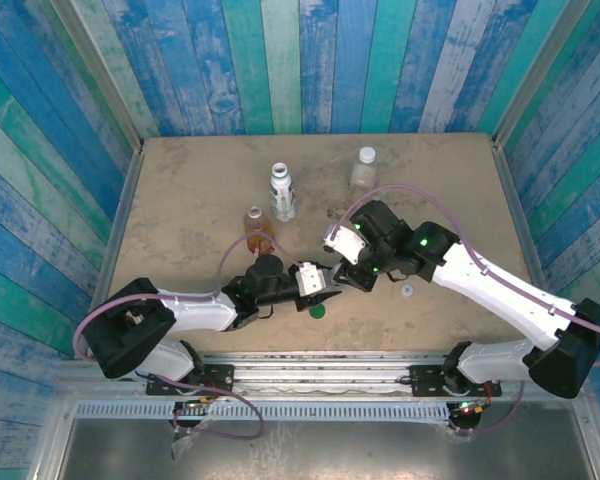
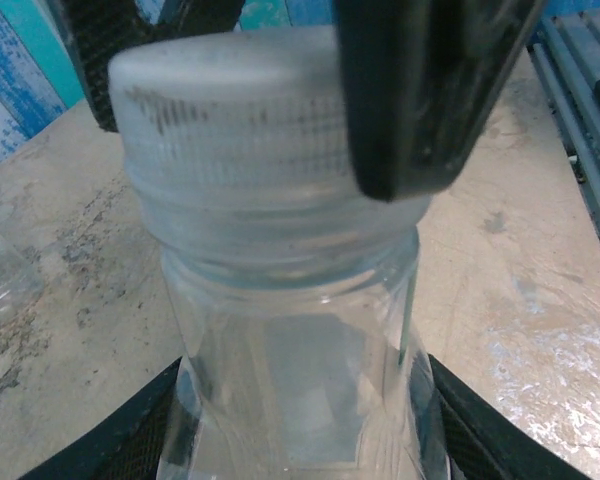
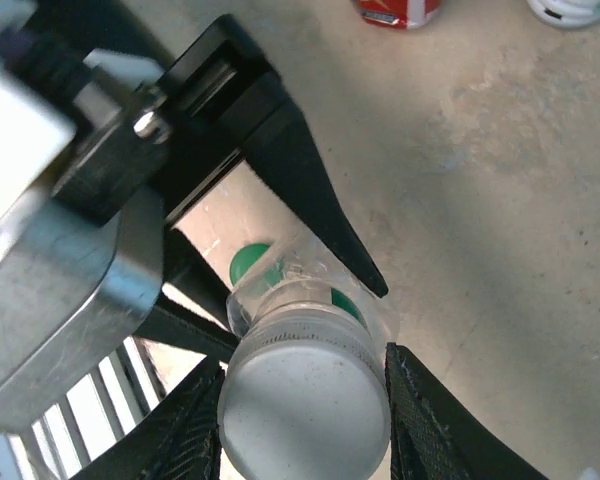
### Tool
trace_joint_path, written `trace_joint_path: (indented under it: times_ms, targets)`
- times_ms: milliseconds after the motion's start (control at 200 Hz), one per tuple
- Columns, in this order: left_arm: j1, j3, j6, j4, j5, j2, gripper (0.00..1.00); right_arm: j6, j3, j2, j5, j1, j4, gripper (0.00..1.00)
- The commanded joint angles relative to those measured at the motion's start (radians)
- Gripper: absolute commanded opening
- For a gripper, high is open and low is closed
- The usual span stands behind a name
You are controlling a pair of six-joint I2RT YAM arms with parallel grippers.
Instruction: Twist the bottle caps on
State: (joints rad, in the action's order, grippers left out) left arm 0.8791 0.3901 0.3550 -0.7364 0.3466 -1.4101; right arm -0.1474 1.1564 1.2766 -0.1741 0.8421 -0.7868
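Left gripper point(image 1: 327, 284) clamped around small clear bottle point(image 2: 300, 360), near front centre of table point(image 1: 180, 200). Right gripper point(image 3: 302, 360) pinched white cap point(image 3: 305, 400) sitting on bottle neck; whether fully threaded, unclear. Green cap point(image 1: 318, 310) lay on table just beside.

Black fingers point(image 2: 420, 90) pinch white cap point(image 2: 230, 110) on clear bottle point(image 2: 290, 350).
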Motion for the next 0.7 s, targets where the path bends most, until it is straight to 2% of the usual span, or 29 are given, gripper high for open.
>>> trace_joint_path:
  times_ms: [0,145,225,380,461,601,691]
  targets:
    - [-0.003,0.002,-0.002,-0.113,-0.102,0.009,0.52,0.255,-0.036,-0.024,0.018,0.0,0.052,0.24]
    - [-0.005,0.0,-0.02,-0.096,-0.062,0.011,0.52,0.073,-0.07,-0.101,0.008,0.0,0.074,0.62]
    - [-0.018,-0.003,-0.055,-0.099,-0.016,0.015,0.52,-0.021,-0.115,-0.177,0.021,-0.003,0.114,0.74]
    - [-0.038,-0.01,-0.107,-0.122,0.076,0.02,0.52,-0.12,-0.211,-0.323,0.018,-0.004,0.207,0.75]
    - [-0.047,-0.013,-0.145,-0.156,0.123,0.021,0.53,-0.152,-0.275,-0.384,-0.022,-0.006,0.294,0.77]
    - [-0.053,-0.02,-0.203,-0.247,0.196,0.015,0.53,-0.115,-0.381,-0.442,-0.046,-0.008,0.482,0.78]
    - [-0.052,-0.011,-0.212,-0.251,0.226,0.008,0.53,-0.042,-0.413,-0.431,-0.011,-0.013,0.563,0.72]
